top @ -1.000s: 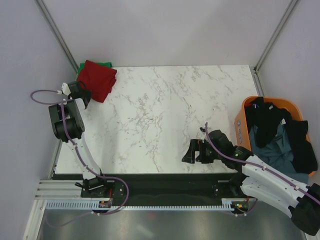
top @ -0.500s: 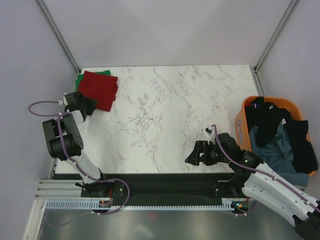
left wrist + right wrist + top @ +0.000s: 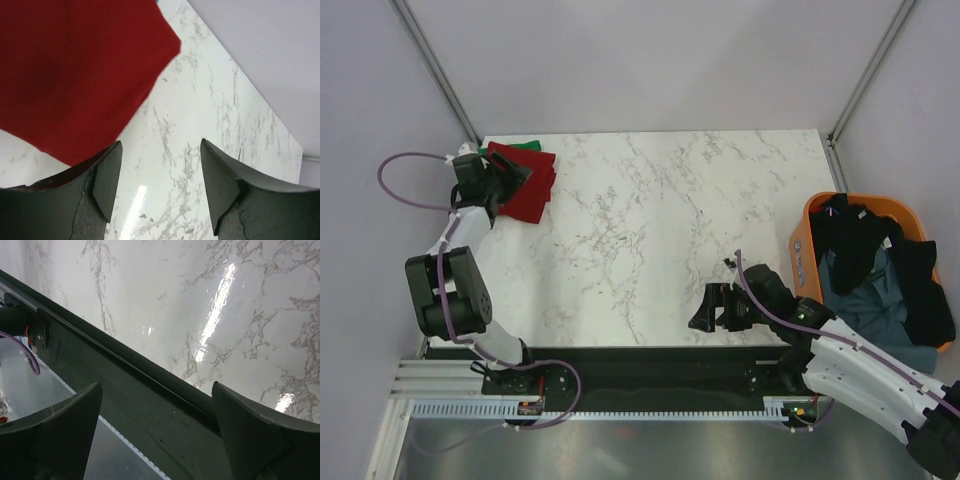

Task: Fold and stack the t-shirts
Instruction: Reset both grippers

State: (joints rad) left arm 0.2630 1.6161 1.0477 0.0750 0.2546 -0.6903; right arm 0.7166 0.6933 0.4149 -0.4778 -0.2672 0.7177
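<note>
1. Top view: the red shirt [image 3: 525, 190] sits folded at the far left corner of the desk [image 3: 670, 220], on top of the green shirt [image 3: 520, 146], which only peeks out at the far edge. The red one looks nearly square, maybe a bit longer far-to-near, and it's skewed against the desk edges. The left jaws hover over its left side. The black [image 3: 850, 240] and grey-blue [image 3: 865, 295] clothes are heaped in the orange basket [image 3: 800, 245] on the right.
2. Left wrist view: the left jaws are spread with nothing between them. The red shirt [image 3: 75, 70] fills the upper left, with one corner pointing out over the bare marble.
3. Right wrist view: the right jaws are wide apart and empty, hanging over the near edge of the desk and the black rail [image 3: 150, 410].
4. My worry: the left jaws are well above the red hem, but moving low could snag a fold and drag the shirt off the green one. The stack is also close to the desk's corner. And that basket pile looks tangled, so one grab might lift two things.
</note>
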